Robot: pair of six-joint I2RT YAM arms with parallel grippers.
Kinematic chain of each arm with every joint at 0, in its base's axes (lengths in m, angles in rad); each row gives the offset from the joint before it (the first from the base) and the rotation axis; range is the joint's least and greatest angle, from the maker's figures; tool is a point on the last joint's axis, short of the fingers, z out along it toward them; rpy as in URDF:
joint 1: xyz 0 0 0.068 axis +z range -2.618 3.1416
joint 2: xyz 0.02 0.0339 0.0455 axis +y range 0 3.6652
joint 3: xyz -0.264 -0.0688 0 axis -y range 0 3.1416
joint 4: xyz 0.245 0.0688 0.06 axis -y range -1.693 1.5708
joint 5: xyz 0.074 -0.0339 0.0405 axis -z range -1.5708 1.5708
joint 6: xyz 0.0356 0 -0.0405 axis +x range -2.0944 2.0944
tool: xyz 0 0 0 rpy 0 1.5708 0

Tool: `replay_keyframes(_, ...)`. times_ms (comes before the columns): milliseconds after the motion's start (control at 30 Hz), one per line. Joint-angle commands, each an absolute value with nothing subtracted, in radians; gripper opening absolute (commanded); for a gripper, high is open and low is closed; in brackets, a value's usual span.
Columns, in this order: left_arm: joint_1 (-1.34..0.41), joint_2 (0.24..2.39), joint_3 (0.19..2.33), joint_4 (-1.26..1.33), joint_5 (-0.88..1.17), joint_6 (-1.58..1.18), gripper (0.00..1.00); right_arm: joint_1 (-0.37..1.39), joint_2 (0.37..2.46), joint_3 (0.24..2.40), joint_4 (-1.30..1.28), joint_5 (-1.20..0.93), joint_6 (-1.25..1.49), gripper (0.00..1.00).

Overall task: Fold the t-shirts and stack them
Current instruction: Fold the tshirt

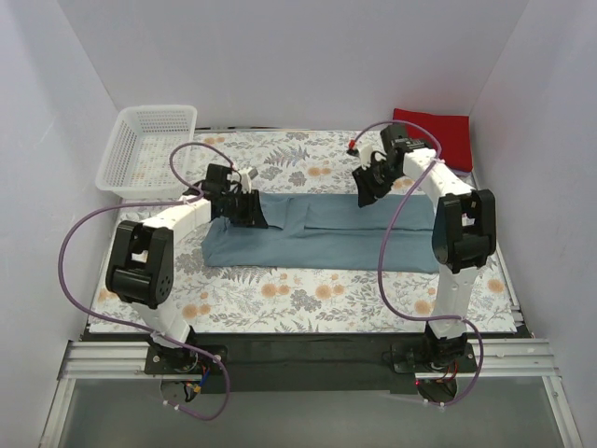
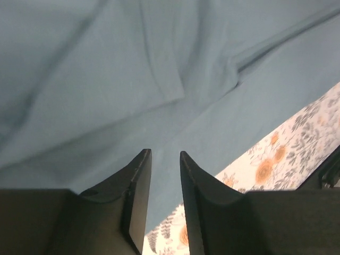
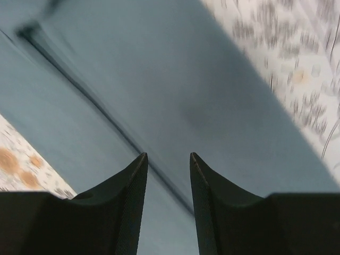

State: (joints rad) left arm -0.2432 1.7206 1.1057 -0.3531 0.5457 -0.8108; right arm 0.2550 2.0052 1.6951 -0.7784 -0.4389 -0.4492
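Note:
The slate-blue t-shirt [image 1: 326,233] lies folded into a long band across the middle of the table. My left gripper [image 1: 254,213] hovers over its left end, narrowly open with nothing between the fingers; in the left wrist view [image 2: 164,153] the creased blue cloth [image 2: 159,69] fills the frame. My right gripper [image 1: 364,194] is over the shirt's far edge, right of middle, open and empty; in the right wrist view [image 3: 168,155] it is above a fold line in the blue cloth [image 3: 175,79]. The red folded square [image 1: 434,131] lies at the back right. The lavender-pink shirt is out of view.
A white mesh basket [image 1: 149,145] stands at the back left corner. The floral tablecloth [image 1: 308,294] covers the table and also shows in the left wrist view [image 2: 276,159] and in the right wrist view [image 3: 287,58]. White walls close in the left, the back and the right.

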Motion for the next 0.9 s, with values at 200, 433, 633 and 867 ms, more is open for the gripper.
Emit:
replay_keyframes(200, -0.334, 1.821, 1.054, -0.514, 0.235, -0.908, 0.24, 0.179, 1.991, 1.388, -0.923, -0.198, -0.696, 0.38)
replay_keyframes(433, -0.269, 2.029, 1.274, -0.563, 0.134, -0.740, 0.24, 0.245, 1.934, 1.212, -0.905, -0.255, -0.698, 0.35)
replay_keyframes(633, -0.255, 2.348, 1.941, -0.665, 0.142, -0.575, 0.24, 0.551, 1.816, 1.026, -0.882, -0.420, -0.609, 0.35)
replay_keyframes(867, -0.258, 2.378, 2.288, -0.729, 0.304, -0.636, 0.30, 0.635, 1.769, 1.291, -0.998, -0.675, -0.574, 0.39)
